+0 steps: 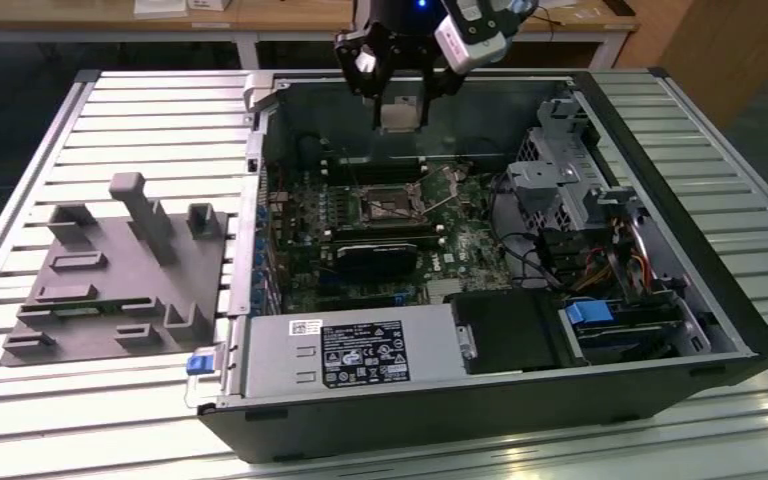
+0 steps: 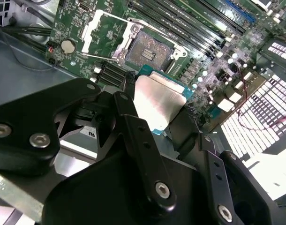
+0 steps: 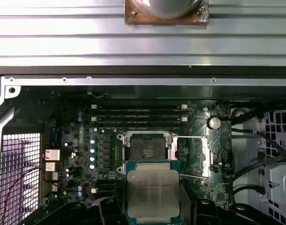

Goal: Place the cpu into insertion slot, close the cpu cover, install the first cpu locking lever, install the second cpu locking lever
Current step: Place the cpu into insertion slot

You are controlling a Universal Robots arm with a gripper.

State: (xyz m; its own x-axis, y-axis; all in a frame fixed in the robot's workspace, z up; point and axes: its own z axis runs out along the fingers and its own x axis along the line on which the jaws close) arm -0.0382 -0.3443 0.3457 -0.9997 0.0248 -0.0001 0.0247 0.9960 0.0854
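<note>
My gripper (image 1: 398, 105) hangs over the open computer case, shut on the cpu (image 1: 399, 116), a flat square chip with a dull silver top. Both wrist views show the cpu (image 2: 157, 101) (image 3: 152, 194) held level between the black fingers (image 2: 129, 105), well above the board. The insertion slot (image 1: 384, 205) (image 2: 147, 49) (image 3: 145, 150) lies bare below it, a dark square socket with a silvery rim. The cpu cover (image 3: 192, 157) (image 2: 103, 30) is swung open beside the socket. Thin wire levers (image 3: 190, 137) stand loose along the cover.
A black flat part (image 1: 375, 255) sits just in front of the socket, with long memory slots (image 3: 138, 115) behind it. A drive cage and cables (image 1: 584, 190) fill the exterior view's right. The power supply (image 1: 344, 355) lies at the front. A grey fixture (image 1: 117, 270) rests outside the case.
</note>
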